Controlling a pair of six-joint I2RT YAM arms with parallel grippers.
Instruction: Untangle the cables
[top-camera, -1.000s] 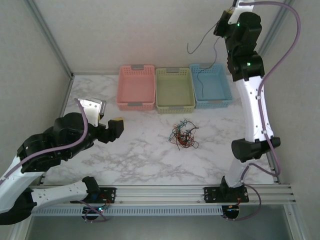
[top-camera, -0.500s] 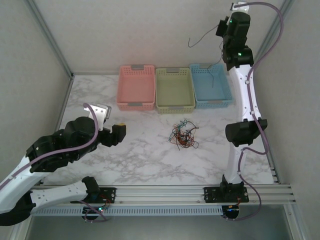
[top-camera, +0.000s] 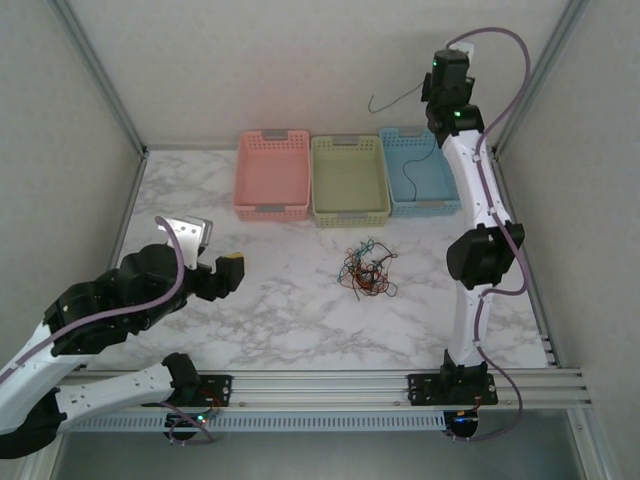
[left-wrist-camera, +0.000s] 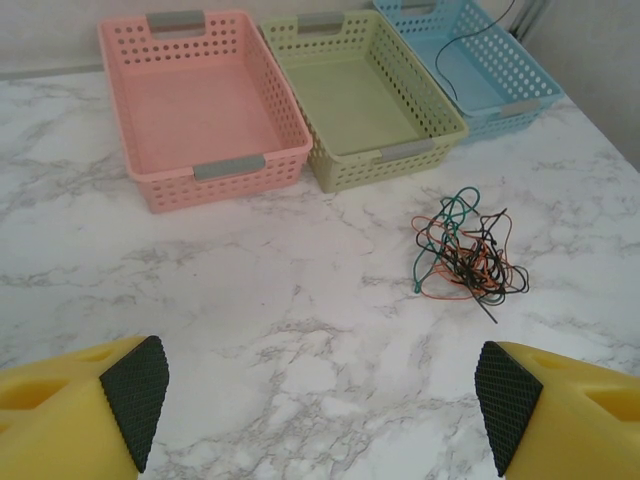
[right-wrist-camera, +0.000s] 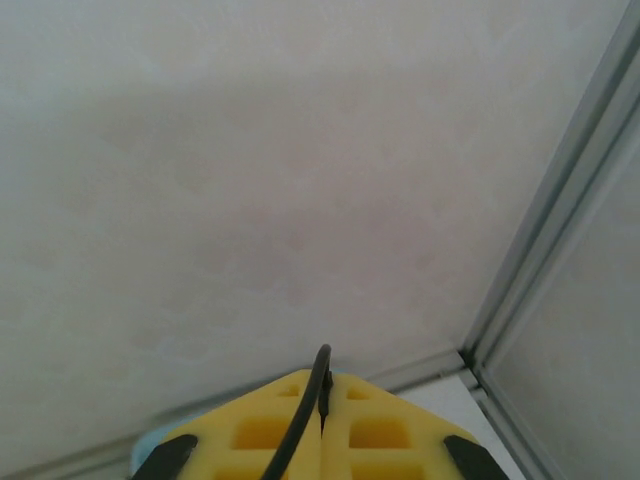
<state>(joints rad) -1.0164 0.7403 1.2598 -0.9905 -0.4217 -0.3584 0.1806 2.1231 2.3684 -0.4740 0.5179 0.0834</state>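
The cables lie as a loose tangle of black, red-orange, green and brown wires on the marble table, right of centre; the left wrist view has the same tangle ahead and to the right. My left gripper hovers open over the table left of the tangle, its black pads wide apart with nothing between them. My right gripper is high at the back right, shut on a single black cable. That cable's lower end dangles into the blue basket. The black cable runs out between the closed yellow fingers.
Three baskets stand in a row at the back: pink, green and blue. The left wrist view shows the pink, green and blue baskets beyond bare marble. Frame posts and walls close in the sides.
The right arm has come down with the black cable, whose end now hangs into the blue basket. The left gripper has shifted slightly, still open.
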